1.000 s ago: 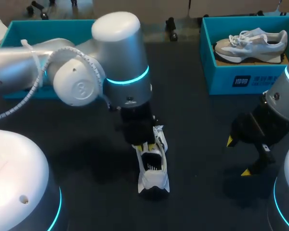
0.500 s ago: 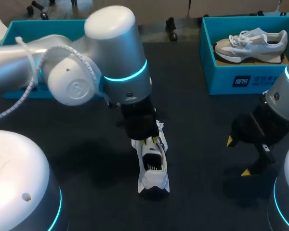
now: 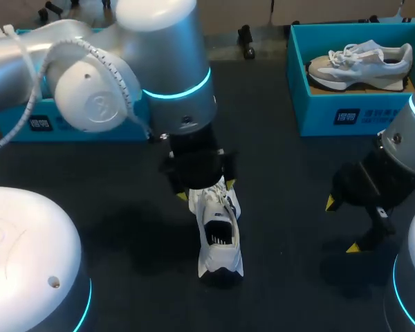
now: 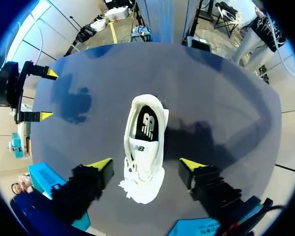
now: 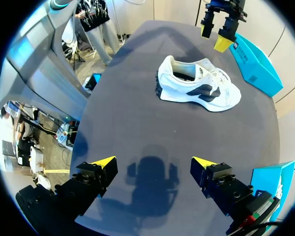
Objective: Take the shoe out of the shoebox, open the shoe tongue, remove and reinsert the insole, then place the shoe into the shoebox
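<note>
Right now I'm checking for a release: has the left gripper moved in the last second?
Yes: the left gripper opened and rose above the shoe's toe end.

From above, the left arm (image 3: 162, 66) covers the white shoe's (image 3: 220, 238) toe and most of the left shoebox (image 3: 90, 128).

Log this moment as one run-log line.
shoe: upright on table | left gripper: fingers open, flanking toe end | right gripper: fingers open, over table, clear of shoe

The shoe (image 3: 220, 238) lies mid-table beneath the left pincer (image 4: 146, 165), the right pincer (image 3: 342, 225) well apart rightward.
</note>
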Available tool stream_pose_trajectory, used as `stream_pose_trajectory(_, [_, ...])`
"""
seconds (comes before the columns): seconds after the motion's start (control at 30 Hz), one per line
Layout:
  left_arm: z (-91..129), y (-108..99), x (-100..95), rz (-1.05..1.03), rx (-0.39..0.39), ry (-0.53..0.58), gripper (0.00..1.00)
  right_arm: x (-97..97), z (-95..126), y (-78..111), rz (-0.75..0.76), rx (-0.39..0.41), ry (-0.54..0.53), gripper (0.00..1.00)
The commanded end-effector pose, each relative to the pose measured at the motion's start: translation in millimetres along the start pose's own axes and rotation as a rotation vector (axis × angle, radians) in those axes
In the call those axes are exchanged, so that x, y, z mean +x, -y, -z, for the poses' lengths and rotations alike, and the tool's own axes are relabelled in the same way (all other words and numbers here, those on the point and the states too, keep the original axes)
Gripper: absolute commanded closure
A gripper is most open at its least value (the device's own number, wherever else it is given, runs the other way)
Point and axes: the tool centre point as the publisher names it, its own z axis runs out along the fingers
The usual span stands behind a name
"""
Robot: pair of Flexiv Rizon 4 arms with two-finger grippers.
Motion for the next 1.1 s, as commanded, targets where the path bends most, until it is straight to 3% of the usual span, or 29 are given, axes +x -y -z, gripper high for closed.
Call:
stream_pose_trajectory(0.03, [-1,0,-1.1,0.000,-0.001,-0.003,0.00,1.3,-1,0.6,0.001,0.000,0.003,0.00])
stream_pose_trajectory(0.1, [-1,0,-1.1,0.000,-0.001,-0.003,0.00,1.3,-1,0.6,0.001,0.000,0.003,0.00])
stream_pose_trajectory(0.2, [4,6,5.5,0.135,0.074,0.005,0.00,1.3,-1,0.6,0.001,0.000,0.003,0.00])
stream_pose_trajectory(0.43, [11,29,15.5,0.717,-0.086,-0.096,0.00,1.3,-1,0.6,0.001,0.000,0.003,0.00])
stream_pose_trajectory(0.47, [12,32,17.0,0.788,-0.121,-0.092,0.00,1.3,-1,0.6,0.001,0.000,0.003,0.00])
stream_pose_trajectory(0.5, [15,34,19.0,0.847,-0.212,-0.043,0.00,1.3,-1,0.6,0.001,0.000,0.003,0.00])
stream_pose_trajectory(0.87, [15,34,19.0,0.847,-0.212,-0.043,0.00,1.3,-1,0.6,0.001,0.000,0.003,0.00])
stream_pose_trajectory(1.1, [-10,58,17.2,1.180,-0.198,-0.056,0.00,1.3,-1,0.6,0.001,0.000,0.003,0.00])
